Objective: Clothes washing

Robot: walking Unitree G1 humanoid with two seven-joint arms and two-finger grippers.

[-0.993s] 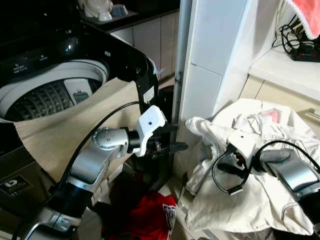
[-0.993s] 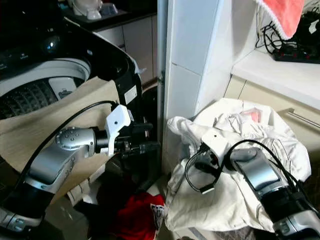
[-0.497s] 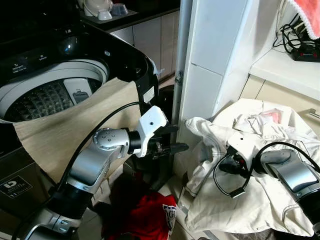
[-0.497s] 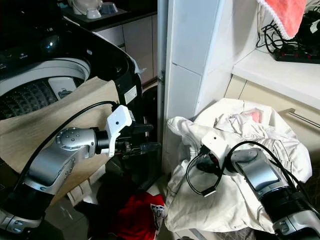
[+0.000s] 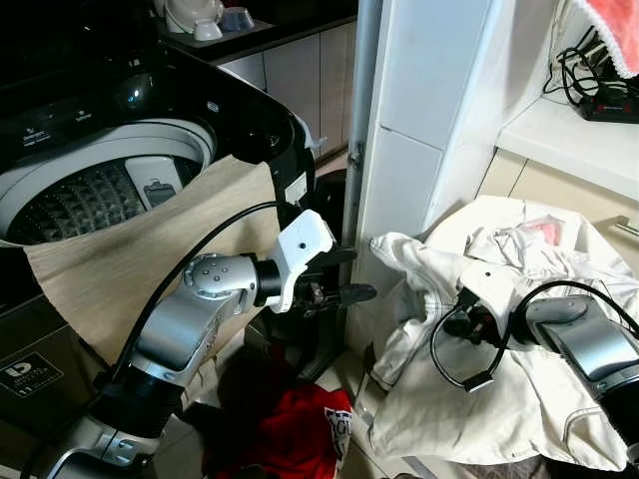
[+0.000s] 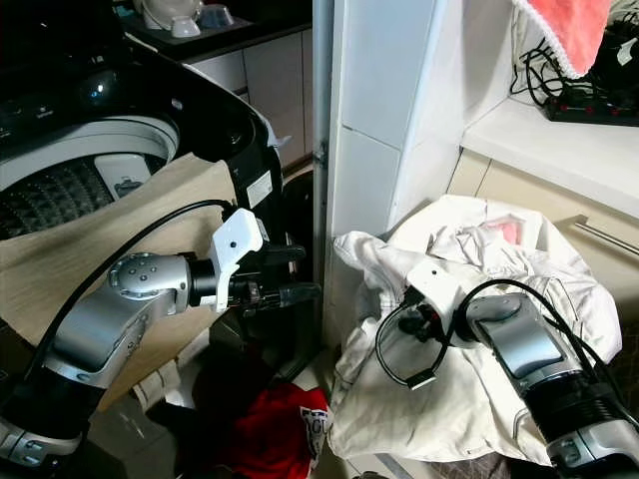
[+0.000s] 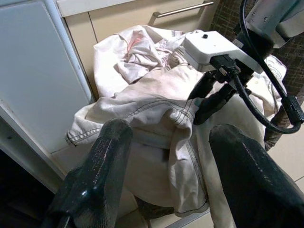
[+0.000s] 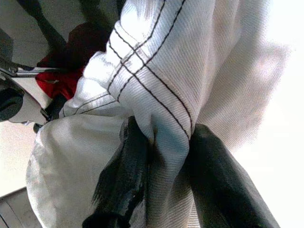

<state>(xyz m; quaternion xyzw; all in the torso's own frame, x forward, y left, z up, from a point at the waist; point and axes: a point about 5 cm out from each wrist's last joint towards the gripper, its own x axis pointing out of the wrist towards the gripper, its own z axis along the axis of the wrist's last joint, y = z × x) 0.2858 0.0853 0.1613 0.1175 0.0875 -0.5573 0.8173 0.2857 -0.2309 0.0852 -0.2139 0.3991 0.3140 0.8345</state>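
Note:
A heap of white clothes (image 5: 519,389) lies on the floor at the right, beside a white pillar. My right gripper (image 5: 454,324) is down in that heap, shut on a stitched fold of a white garment (image 8: 161,95), which bulges out between the black fingers (image 8: 128,166). My left gripper (image 5: 344,292) hovers open in front of the pillar, left of the heap, its fingers (image 7: 109,156) wide apart and holding nothing. The top-loading washing machine (image 5: 90,195) stands open at the left, with a beige cloth (image 5: 130,264) draped over its front rim.
A red garment (image 5: 300,424) lies on the floor between my arms. The white pillar (image 5: 419,120) rises behind the heap. A counter (image 5: 569,135) with cables and a pink towel (image 5: 614,30) is at the upper right. Cabinets stand behind the machine.
My right gripper has shifted slightly to the right with the white fold in it. The left arm has stayed where it was.

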